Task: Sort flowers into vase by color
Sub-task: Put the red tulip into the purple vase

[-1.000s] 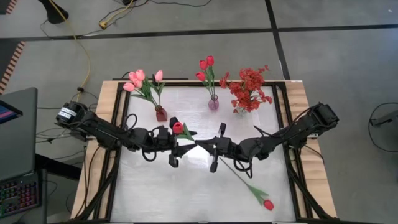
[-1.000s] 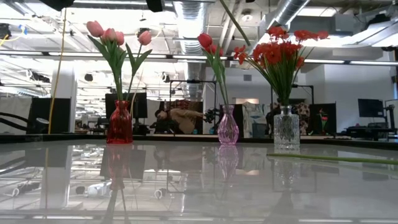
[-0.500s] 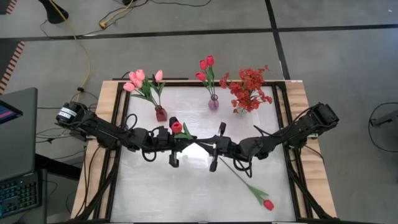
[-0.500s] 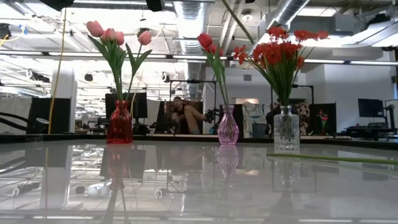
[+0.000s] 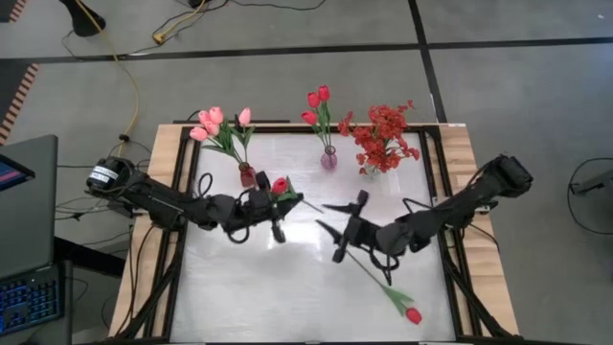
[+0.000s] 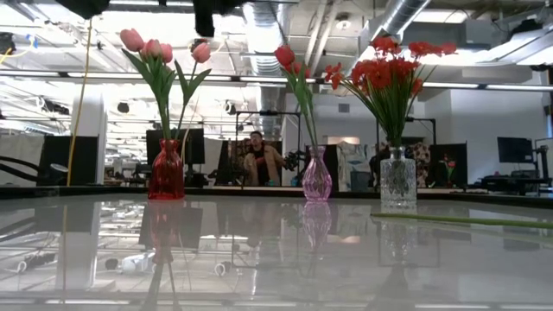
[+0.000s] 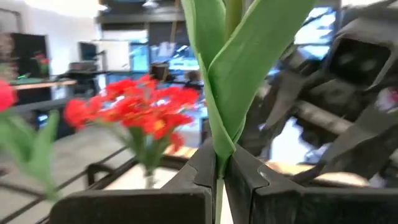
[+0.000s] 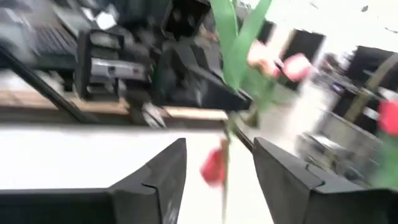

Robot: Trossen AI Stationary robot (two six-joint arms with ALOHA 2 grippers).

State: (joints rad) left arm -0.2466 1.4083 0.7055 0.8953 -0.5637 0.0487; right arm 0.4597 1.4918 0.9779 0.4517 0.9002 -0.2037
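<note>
- Left hand [image 5: 276,218] is clamped on a red tulip's stem [image 7: 219,155], mid-bench.
- Right hand [image 5: 348,230] gapes empty, just beside it.
- Another red tulip [image 5: 412,314] lies near the bench's front edge [image 5: 287,337].

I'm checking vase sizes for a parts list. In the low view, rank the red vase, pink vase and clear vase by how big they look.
All three stand in one row, so nearness hardly skews this.
1. red vase and clear vase: too alike to rank
2. pink vase: slimmest, slightly smaller

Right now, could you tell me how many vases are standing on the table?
3, in a row along the far edge: red vase with pink tulips, pink vase with red tulips, clear vase with red blossoms.
</note>
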